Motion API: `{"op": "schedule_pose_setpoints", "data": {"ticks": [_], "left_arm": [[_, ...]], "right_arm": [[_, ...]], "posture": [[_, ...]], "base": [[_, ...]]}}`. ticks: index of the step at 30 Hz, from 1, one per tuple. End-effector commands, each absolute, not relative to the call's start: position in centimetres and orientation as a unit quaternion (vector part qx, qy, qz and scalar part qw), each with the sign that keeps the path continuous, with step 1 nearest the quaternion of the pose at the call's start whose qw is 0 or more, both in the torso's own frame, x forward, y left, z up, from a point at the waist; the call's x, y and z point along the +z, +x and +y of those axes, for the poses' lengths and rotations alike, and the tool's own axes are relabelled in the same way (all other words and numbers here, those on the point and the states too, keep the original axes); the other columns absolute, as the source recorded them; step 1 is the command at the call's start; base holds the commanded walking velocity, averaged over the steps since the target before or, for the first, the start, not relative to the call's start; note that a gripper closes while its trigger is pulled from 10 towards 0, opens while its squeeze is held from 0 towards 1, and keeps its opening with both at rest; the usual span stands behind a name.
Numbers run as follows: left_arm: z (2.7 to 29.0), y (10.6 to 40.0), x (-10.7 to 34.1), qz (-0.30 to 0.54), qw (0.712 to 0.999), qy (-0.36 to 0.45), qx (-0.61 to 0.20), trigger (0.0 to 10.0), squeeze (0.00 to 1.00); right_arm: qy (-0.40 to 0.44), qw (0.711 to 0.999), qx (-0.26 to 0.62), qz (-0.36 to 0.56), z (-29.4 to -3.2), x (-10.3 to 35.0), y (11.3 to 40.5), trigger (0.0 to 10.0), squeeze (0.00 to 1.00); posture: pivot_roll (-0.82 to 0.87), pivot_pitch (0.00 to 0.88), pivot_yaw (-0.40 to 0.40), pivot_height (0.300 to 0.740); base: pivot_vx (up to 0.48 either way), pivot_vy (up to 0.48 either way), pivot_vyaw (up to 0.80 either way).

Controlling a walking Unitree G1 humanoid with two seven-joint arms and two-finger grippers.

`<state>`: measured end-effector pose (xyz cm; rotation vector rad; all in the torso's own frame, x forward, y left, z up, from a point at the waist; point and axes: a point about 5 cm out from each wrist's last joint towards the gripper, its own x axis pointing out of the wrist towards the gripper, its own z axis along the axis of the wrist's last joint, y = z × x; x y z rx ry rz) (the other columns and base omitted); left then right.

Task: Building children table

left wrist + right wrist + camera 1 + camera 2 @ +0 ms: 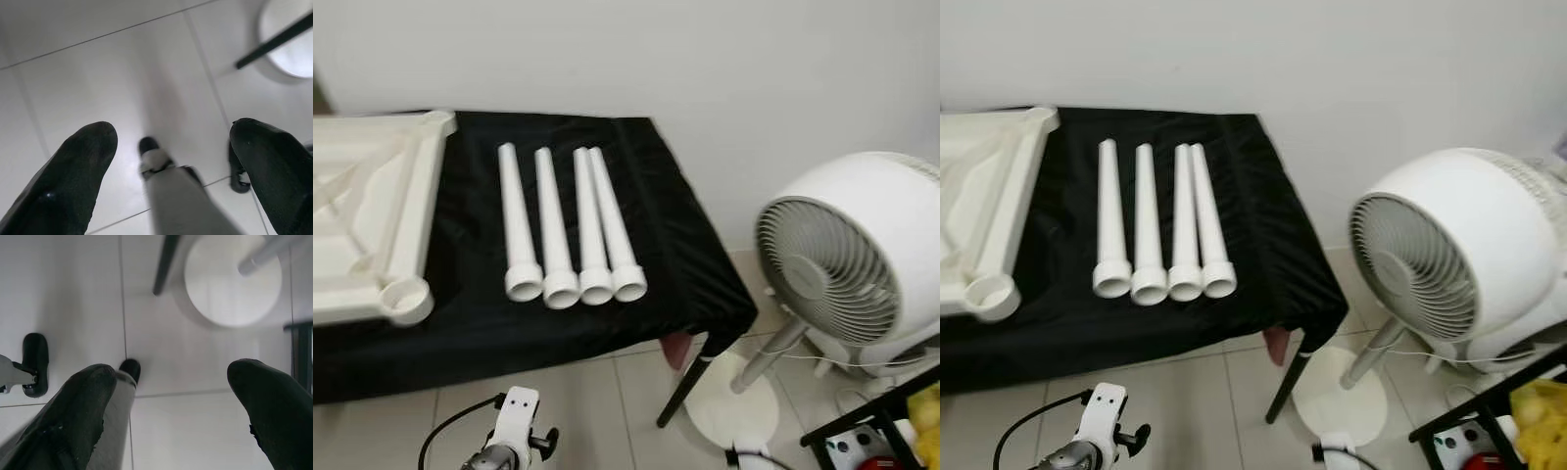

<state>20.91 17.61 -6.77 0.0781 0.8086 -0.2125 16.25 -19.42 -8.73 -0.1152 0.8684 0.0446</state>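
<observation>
Fingers: the left gripper [173, 161] hangs low over the floor tiles [122, 78], its two black fingers [78, 166] spread wide with nothing between them. The right gripper [171, 406] does likewise, fingers [274, 401] splayed and empty above the tiles, near the fan's round base [232, 281].

Task parts: four white table legs [570, 230] lie side by side on the black-draped table [695, 264], all well above and ahead of both grippers. The upturned white tabletop [372, 215] sits at the table's left end, with an open corner socket [407, 297] facing up near the front edge.

Key relation: each leg's long axis runs front to back, away from the robot, with the flared open collar at the near end and the narrow tip toward the wall. The two right-hand legs touch along their length; the left two stand slightly apart.

Judgement: the legs lie left of centre in the head views, closer to the left arm's side (the left wrist hardware [514, 436] shows just below them), so the left gripper looks better placed for the first pick. A grasp across the shaft, jaws closing side to side, would suit the front-to-back lie. The outermost left leg [516, 225] has clear room on its outer side.

No leg is fitted yet; assembly appears unstarted. A white fan [852, 264] stands right of the table.
</observation>
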Motion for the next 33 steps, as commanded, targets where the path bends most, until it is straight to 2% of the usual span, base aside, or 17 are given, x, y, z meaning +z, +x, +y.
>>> {"op": "schedule_pose_setpoints", "data": {"ticks": [1,8,13,19,33], "left_arm": [[17.38,20.56,-6.96,0.397,0.909,0.035,-0.121,10.0,0.0],[17.47,20.65,-6.85,0.396,0.908,0.034,-0.135,10.0,0.0],[18.01,20.4,-6.98,0.4,0.908,0.041,-0.117,10.0,0.0],[17.9,20.04,-7.25,0.407,0.908,0.025,-0.095,10.0,0.0],[17.49,19.93,-7.37,0.41,0.906,0.024,-0.099,10.0,0.0]], "right_arm": [[-0.059,0.899,0.022,0.433,-19.63,-9.02,15.58,10.0,0.0],[-0.064,0.897,0.025,0.437,-19.68,-9.06,15.54,10.0,0.0],[-0.059,0.896,0.016,0.44,-19.89,-9.12,15.37,10.0,0.0],[-0.038,0.898,-0.001,0.439,-19.65,-9.14,15.45,10.0,0.0],[-0.036,0.894,-0.006,0.447,-19.22,-9.38,15.09,10.0,0.0]], "posture": [[-0.03,0.0,-0.073,0.74],[-0.04,0.0,-0.088,0.74],[-0.06,0.0,-0.06,0.74],[-0.05,0.0,-0.031,0.74],[-0.04,0.0,-0.042,0.74]], "base": [[0.0,0.0,0.8],[0.0,0.0,0.8],[0.0,0.0,0.8],[0.0,0.0,0.0],[0.0,0.017,0.0]]}}
